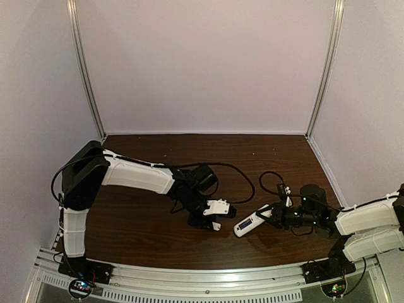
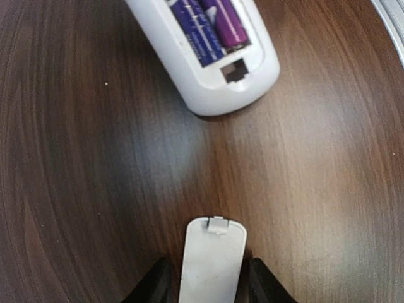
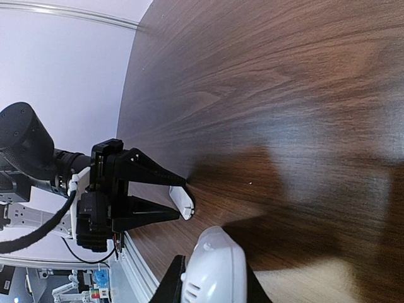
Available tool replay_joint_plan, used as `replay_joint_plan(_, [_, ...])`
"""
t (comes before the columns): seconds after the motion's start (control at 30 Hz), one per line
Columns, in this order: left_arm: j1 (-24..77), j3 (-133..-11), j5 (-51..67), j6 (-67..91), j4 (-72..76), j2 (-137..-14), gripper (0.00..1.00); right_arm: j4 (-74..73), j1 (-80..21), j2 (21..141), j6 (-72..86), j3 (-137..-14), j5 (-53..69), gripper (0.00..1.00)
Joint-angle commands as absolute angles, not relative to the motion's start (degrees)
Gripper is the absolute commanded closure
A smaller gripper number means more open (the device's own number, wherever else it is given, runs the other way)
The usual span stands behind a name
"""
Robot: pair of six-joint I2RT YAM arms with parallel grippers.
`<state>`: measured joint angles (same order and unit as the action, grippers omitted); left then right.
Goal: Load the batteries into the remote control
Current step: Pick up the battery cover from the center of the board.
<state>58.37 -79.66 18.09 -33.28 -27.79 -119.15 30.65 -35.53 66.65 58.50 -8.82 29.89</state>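
Left wrist view: both batteries (image 2: 211, 28) sit in the open bay of the remote control (image 2: 237, 88) at upper centre; only the cover (image 2: 211, 259), between the left pincer's open fingers at bottom centre, seems left to fit; right pincer (image 3: 213, 281) grips the remote control

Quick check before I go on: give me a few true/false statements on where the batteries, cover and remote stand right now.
1. Two batteries sit in the open compartment of the remote. True.
2. The cover is clipped onto the remote. False: it lies between the left claw's open fingers, apart from the remote.
3. The right claw grips the remote. True.
4. The remote's buttons face up. False: its open back faces up.
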Motion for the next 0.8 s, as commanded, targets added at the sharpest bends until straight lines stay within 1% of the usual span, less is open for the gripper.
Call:
replay_joint_plan(0.0, [58.3, -80.3, 16.9, -34.7, -31.5, -121.1, 0.62, 33.2, -34.6, 67.2, 58.5, -8.3, 31.2, 1.00])
replay_joint_plan(0.07, [58.3, -80.4, 17.2, -34.5, -32.5, -120.8, 0.68, 33.3, -34.6, 67.7, 58.3, -8.6, 31.6, 1.00])
replay_joint_plan(0.13, [58.3, -79.9, 16.9, -33.7, -32.6, -119.7, 0.70, 33.9, -34.6, 68.5, 58.0, -9.0, 32.2, 0.99])
replay_joint_plan(0.37, [58.0, -72.4, 16.0, -29.9, -27.2, -111.4, 0.73, 37.5, -35.8, 73.3, 58.4, -11.4, 32.7, 0.96])
replay_joint_plan(0.57, [56.7, -66.3, 15.4, -26.9, -23.1, -105.6, 0.74, 46.1, -39.7, 81.9, 61.9, -13.0, 30.6, 0.95])
replay_joint_plan(0.7, [56.3, -63.3, 14.3, -25.2, -21.4, -102.9, 0.75, 53.4, -41.7, 87.8, 65.1, -12.7, 28.8, 0.83])
replay_joint_plan(0.73, [56.3, -62.7, 14.3, -24.9, -21.0, -102.2, 0.75, 55.5, -42.1, 89.1, 65.8, -12.5, 28.4, 0.79])
replay_joint_plan(0.77, [56.2, -62.2, 14.2, -24.6, -20.5, -101.6, 0.75, 56.5, -42.4, 90.2, 66.4, -12.6, 28.1, 0.72])
